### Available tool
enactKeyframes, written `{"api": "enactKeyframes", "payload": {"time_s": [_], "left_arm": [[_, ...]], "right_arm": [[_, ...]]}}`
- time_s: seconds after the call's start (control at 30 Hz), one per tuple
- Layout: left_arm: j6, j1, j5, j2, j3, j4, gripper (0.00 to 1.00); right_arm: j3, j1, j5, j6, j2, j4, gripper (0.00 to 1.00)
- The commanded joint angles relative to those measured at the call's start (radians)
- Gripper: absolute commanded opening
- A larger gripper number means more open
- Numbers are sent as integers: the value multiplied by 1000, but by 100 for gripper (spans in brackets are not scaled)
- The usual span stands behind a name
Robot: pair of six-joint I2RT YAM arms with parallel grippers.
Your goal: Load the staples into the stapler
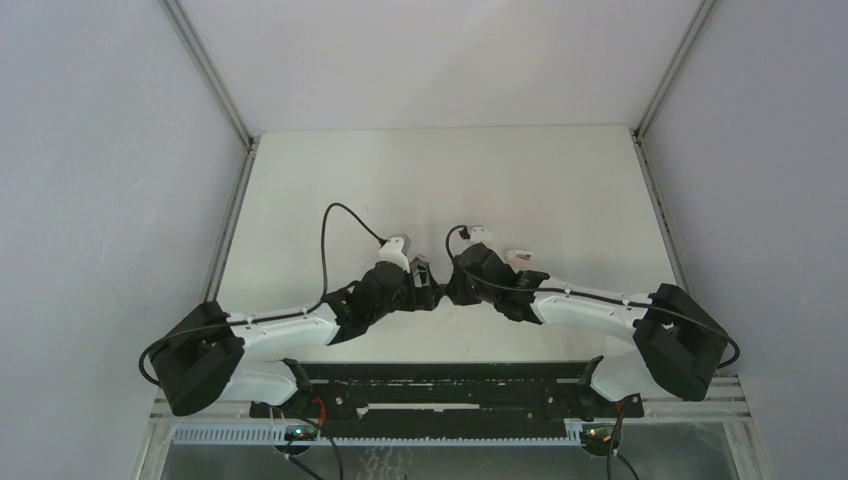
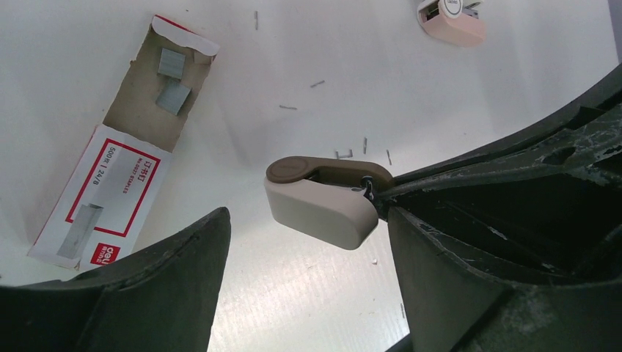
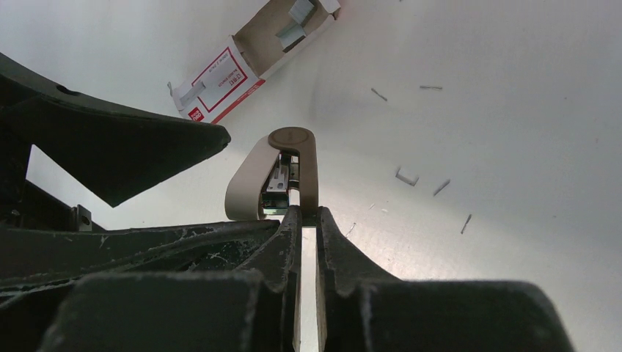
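Stapler (image 3: 249, 174) | right end effector (image 3: 306, 213) pinches it | left end effector (image 2: 306, 220) open | white table (image 1: 560, 190)

Staples box (image 2: 103, 198), white face with a red frame. Red corner logo reads "deli". Red print inside the frame: "500", a bar, "24/" with the last digit unsure, and a smaller line ending "STAPLES". Chinese characters alongside. Right wrist view: print too small to read.
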Motion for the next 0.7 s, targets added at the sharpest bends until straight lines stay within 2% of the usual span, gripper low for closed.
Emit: {"api": "enactKeyframes", "payload": {"time_s": [0.0,0.37,0.57,0.67], "left_arm": [[6,9,-9,17,58,51,81],[10,23,-28,38,54,52,70],[6,34,-18,29,42,49,55],[4,39,-8,27,36,44,51]], "right_arm": [[40,16,-3,-14,-2,53,0],[40,30,15,-26,-10,42,0],[40,30,27,-16,-14,14,0],[41,30,38,-12,-15,2,0]]}}
